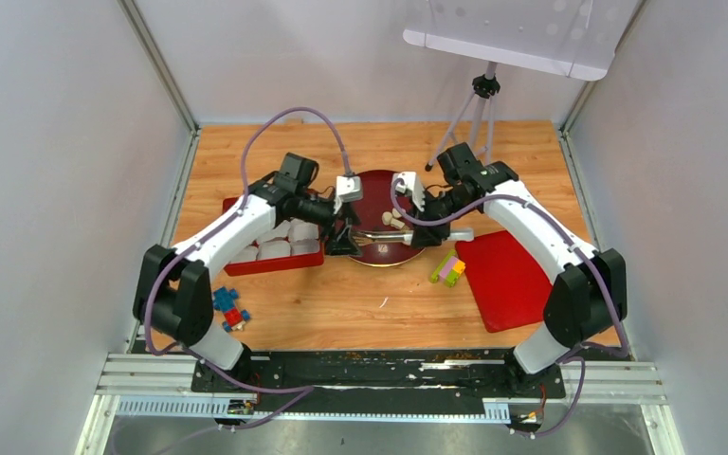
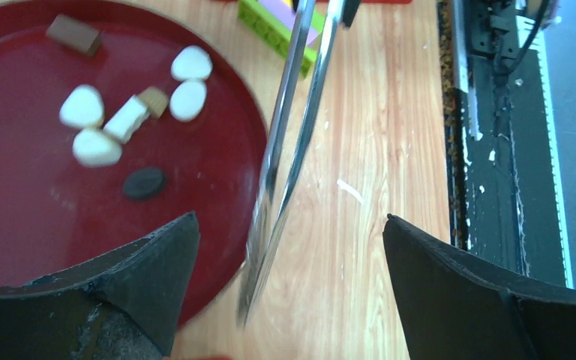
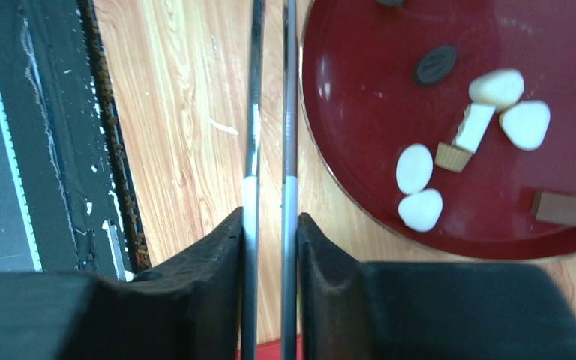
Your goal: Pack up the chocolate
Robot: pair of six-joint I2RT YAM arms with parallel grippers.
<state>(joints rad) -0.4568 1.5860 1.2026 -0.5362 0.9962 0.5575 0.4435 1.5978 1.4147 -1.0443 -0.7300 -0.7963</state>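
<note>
The right gripper [image 3: 270, 225] has its jaws squeezing the tongs [image 3: 253, 112]. The left gripper [image 2: 291, 221] has its jaws wide apart (holding nothing). The chocolate [image 3: 499, 86] sits on the red plate [image 3: 360, 90], at 2 o'clock from the tongs. Next, I think, the tips must reach one piece.

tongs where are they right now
The metal tongs are clamped in the right gripper over the wooden table, just beside the red plate rim. In the left wrist view their tips sit inside the open left gripper.
</note>
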